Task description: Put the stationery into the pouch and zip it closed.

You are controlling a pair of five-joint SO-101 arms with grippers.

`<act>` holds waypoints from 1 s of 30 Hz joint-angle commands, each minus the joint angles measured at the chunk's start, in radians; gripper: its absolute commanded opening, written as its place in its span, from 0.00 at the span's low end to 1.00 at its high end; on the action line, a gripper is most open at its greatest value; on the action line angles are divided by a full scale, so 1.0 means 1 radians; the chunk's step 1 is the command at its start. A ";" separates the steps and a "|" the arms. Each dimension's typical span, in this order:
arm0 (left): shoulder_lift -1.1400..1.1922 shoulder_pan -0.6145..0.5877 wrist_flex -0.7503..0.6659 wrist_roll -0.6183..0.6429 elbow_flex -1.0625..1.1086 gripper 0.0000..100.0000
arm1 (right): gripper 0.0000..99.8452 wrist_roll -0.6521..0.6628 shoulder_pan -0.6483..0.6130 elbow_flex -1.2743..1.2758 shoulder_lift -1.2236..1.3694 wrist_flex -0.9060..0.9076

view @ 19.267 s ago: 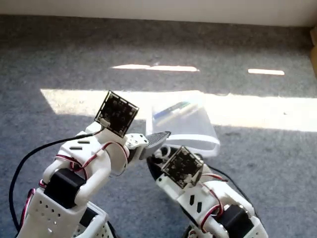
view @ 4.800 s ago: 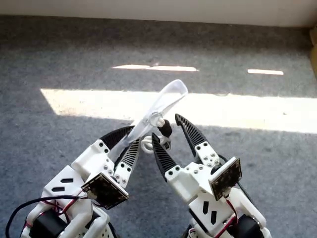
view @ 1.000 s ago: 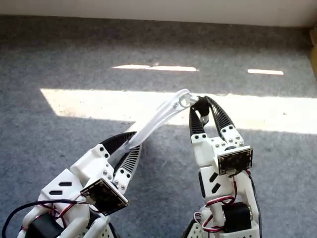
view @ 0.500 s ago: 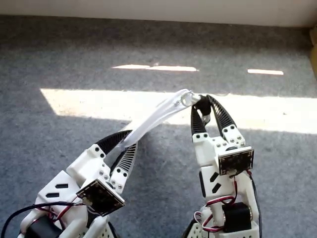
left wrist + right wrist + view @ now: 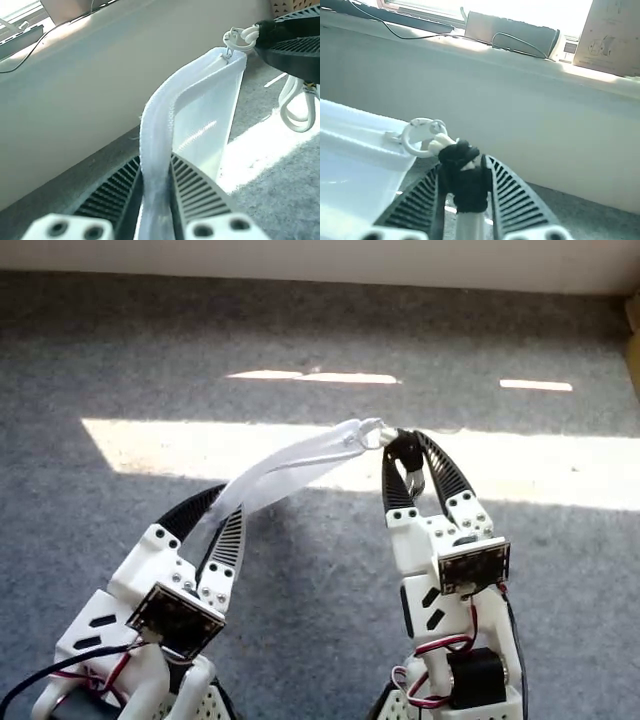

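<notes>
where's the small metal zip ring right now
In the high view, the small metal ring sits at the far end of the translucent white pouch, just beside the right gripper pinching a black pull tab.

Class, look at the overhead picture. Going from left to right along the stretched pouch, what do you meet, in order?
left tool → pouch → zip pull → right tool
</notes>
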 commanded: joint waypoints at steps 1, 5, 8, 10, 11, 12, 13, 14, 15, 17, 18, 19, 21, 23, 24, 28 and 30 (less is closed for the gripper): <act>-0.025 -0.134 -0.011 0.034 -0.077 0.01 | 0.01 0.005 0.102 -0.004 -0.005 -0.030; -0.025 -0.171 -0.017 0.072 -0.081 0.01 | 0.01 0.005 0.102 -0.004 -0.005 -0.030; -0.025 -0.219 -0.018 0.100 -0.082 0.01 | 0.01 0.005 0.102 -0.004 -0.005 -0.030; -0.025 -0.222 -0.028 0.100 -0.077 0.01 | 0.01 0.005 0.102 -0.004 -0.005 -0.030; -0.025 -0.222 -0.029 0.101 -0.074 0.01 | 0.01 0.005 0.102 -0.004 -0.005 -0.030; -0.025 -0.222 -0.031 0.101 -0.074 0.01 | 0.01 0.003 0.102 -0.002 -0.005 -0.030; -0.025 -0.222 -0.031 0.103 -0.074 0.01 | 0.01 0.003 0.101 -0.002 -0.005 -0.030; -0.024 -0.222 -0.031 0.103 -0.074 0.01 | 0.01 0.003 0.101 -0.002 -0.007 -0.030; -0.024 -0.222 -0.031 0.103 -0.074 0.01 | 0.01 0.003 0.101 -0.002 -0.007 -0.030; -0.024 -0.220 -0.031 0.103 -0.073 0.01 | 0.01 0.003 0.099 -0.002 -0.007 -0.030; -0.024 -0.220 -0.031 0.103 -0.073 0.01 | 0.01 0.003 0.099 -0.002 -0.007 -0.030; -0.024 -0.220 -0.031 0.103 -0.073 0.01 | 0.01 0.003 0.099 -0.002 -0.007 -0.030; -0.024 -0.220 -0.031 0.103 -0.071 0.01 | 0.02 0.000 0.099 -0.002 -0.007 -0.025; -0.024 -0.206 -0.034 0.103 -0.056 0.01 | 0.08 -0.012 0.097 -0.002 -0.007 -0.022; -0.024 -0.185 -0.044 0.100 -0.045 0.01 | 0.12 -0.051 0.097 -0.002 -0.007 -0.013; -0.022 -0.125 -0.114 0.098 0.030 0.01 | 0.27 -0.201 0.097 -0.008 -0.007 0.038; -0.022 -0.120 -0.137 0.101 0.054 0.04 | 0.27 -0.210 0.096 -0.010 -0.007 0.059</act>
